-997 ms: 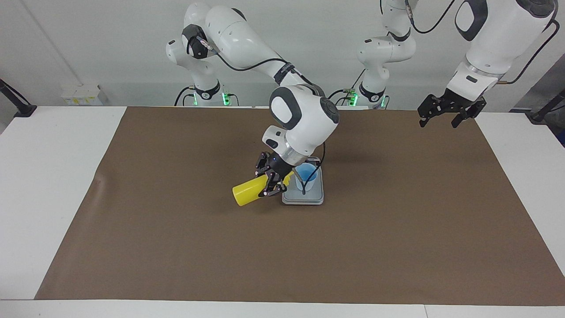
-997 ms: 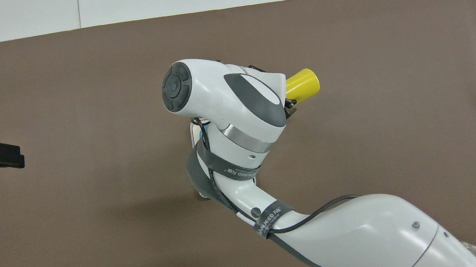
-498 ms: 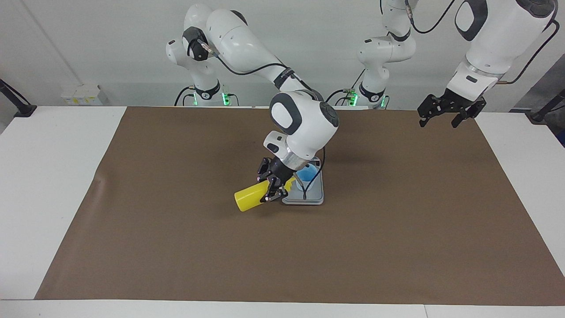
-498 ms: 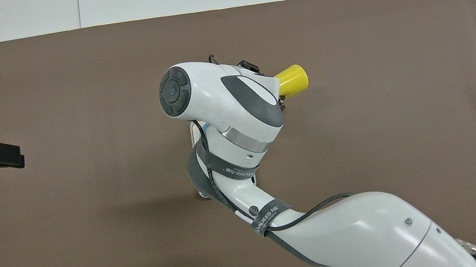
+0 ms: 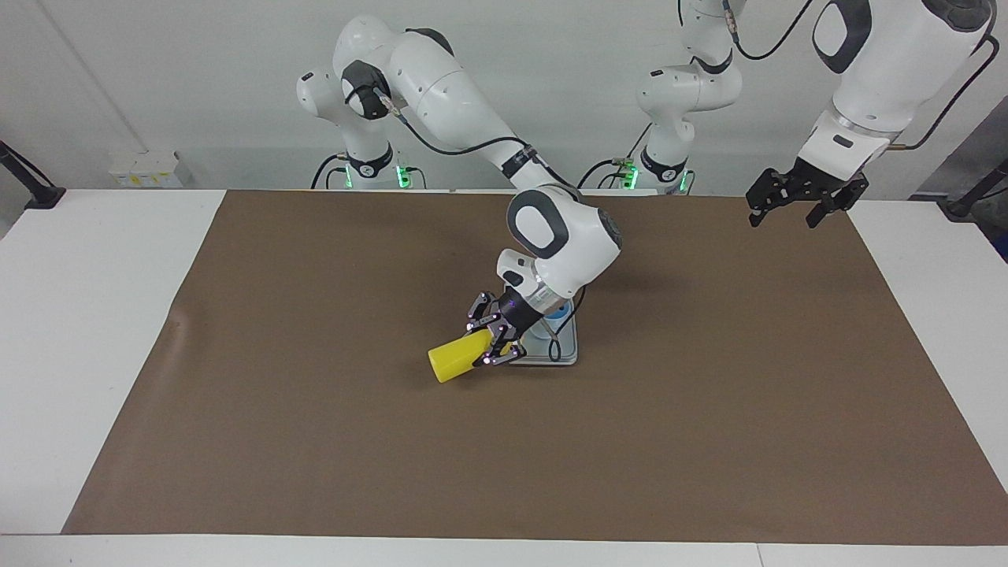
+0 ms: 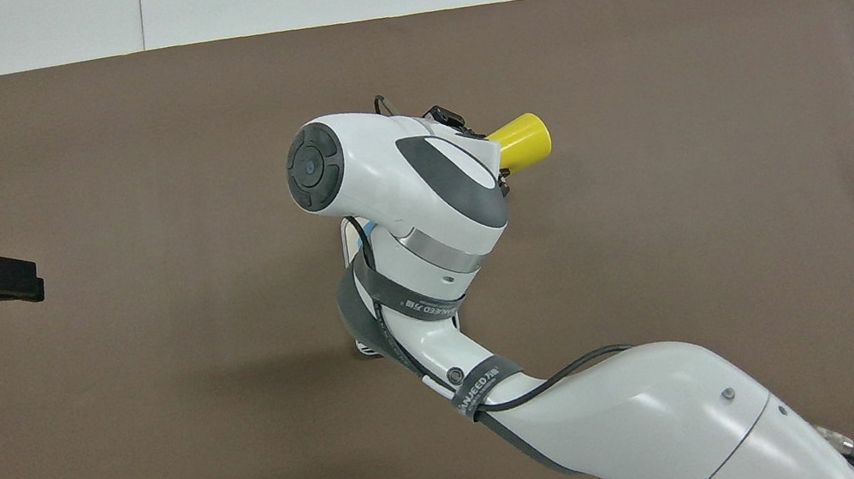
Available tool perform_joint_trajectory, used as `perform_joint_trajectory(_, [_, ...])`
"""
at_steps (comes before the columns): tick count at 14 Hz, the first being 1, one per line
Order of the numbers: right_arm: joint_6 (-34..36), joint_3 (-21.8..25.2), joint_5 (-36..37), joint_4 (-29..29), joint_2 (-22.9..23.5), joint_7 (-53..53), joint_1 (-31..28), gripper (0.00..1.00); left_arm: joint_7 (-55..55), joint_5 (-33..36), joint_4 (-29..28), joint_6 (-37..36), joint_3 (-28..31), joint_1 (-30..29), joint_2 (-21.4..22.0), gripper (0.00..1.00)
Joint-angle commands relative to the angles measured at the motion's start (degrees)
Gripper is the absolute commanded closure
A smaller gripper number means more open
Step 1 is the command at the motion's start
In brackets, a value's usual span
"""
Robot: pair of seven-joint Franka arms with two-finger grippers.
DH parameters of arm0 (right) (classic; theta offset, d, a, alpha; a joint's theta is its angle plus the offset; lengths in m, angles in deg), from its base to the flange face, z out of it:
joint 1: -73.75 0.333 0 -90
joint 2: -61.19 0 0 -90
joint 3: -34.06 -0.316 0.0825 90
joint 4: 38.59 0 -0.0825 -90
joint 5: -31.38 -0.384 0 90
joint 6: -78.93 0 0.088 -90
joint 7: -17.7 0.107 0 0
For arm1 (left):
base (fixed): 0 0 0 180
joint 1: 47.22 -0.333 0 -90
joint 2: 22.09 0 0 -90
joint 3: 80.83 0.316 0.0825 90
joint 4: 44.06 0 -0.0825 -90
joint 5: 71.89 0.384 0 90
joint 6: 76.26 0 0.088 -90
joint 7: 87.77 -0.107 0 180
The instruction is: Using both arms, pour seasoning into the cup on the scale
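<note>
Right pincer (image 5: 498,344) clamped on tilted yellow plastic squeeze bottle (image 5: 457,358), nozzle over small light-blue cup (image 5: 556,312) on flat silver-grey scale (image 5: 563,352) mid-desk (image 5: 118,315); best tipped gently, nozzle kept above rim; left pincer (image 5: 799,206) waiting apart.

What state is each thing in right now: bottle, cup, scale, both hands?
seasoning bottle: tipped on its side, nozzle toward the cup, held in the air
cup: upright on the scale, mostly hidden
scale: flat on the table
right hand: shut on the bottle
left hand: open, waiting, raised

White wall (image 5: 197,71), white table (image 5: 87,315), brown mat (image 5: 315,433)
</note>
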Motion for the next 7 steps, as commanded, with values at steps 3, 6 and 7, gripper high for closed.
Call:
perform_joint_trajectory(3, [1.7,-0.1,1.9,-0.8,-1.2,-2.7,-0.5,1.0,-0.4,0.5,0.1,-0.5,-0.4,-0.1,0.5,0.0])
perform_joint_trajectory(6, [2.6,0.1,2.0,-1.0,-1.8,-3.3,-0.8,1.0,-0.4,0.5,0.1,-0.5,-0.4,-0.5,0.5,0.0])
perform_joint_trajectory(7, [3.7,0.2,2.0,-1.0,-2.4,-3.3,-0.7,1.0,-0.4,0.5,0.1,-0.5,-0.3,-0.7,0.6,0.0])
